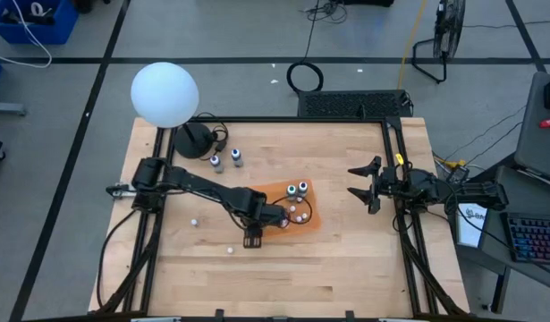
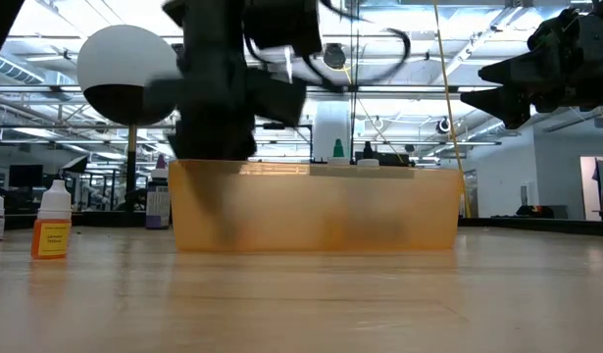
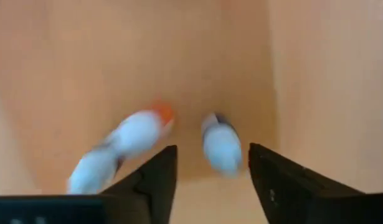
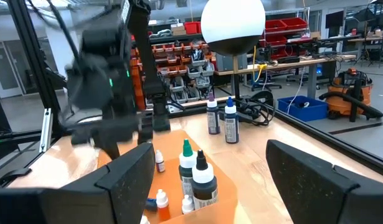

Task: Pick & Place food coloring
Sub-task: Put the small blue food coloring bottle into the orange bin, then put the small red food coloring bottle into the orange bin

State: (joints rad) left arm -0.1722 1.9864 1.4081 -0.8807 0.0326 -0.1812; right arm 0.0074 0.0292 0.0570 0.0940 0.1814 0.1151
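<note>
Table (image 1: 346, 259): several bottles (image 1: 297, 190) already in orange tray (image 1: 312, 215); left gripper (image 1: 283, 216) parted, empty above it. Others (image 1: 226, 160) remain. Right gripper (image 1: 366, 186) open, idle.

Food coloring bottles (image 1: 298, 190) — two taller ones, green-topped and dark-topped, are standing upright side by side inside the orange tray (image 1: 312, 213), with smaller white-bodied bottles (image 4: 160, 203) lying and standing beside them. Two bluish bottles (image 1: 226, 160) are standing together on the bare wood near the table's far edge, well apart from the tray — and two tiny white ones (image 1: 195, 222) are sitting nearer the front.
</note>
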